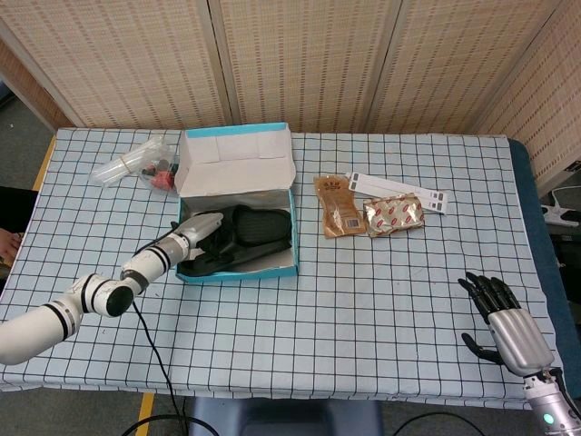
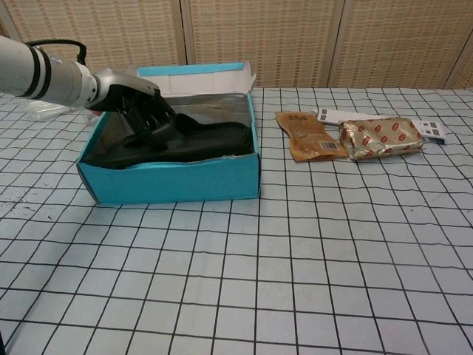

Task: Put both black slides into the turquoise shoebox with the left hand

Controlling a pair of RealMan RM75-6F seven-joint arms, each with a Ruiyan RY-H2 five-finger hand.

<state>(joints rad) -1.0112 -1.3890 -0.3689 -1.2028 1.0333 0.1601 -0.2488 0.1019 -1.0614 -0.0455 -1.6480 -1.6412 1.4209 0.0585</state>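
Surface: checked-cloth surface (image 1: 381,300) carrying everything.
Box: turquoise cardboard shoebox (image 2: 170,177), lid (image 1: 236,162) propped up behind so I can reach in.
Slides: black rubber slides (image 2: 196,140) lie inside the box, one end near the left wall.
Left hand: my left hand (image 2: 144,111) reaches in, fingers (image 2: 159,122) curled on a slide.
Right hand: my right hand (image 1: 504,318) rests apart, fingers spread, holding nothing.

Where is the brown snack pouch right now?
In the head view the brown snack pouch lies flat on the table, just right of the turquoise shoebox, with the silver red-patterned packet at its right edge.
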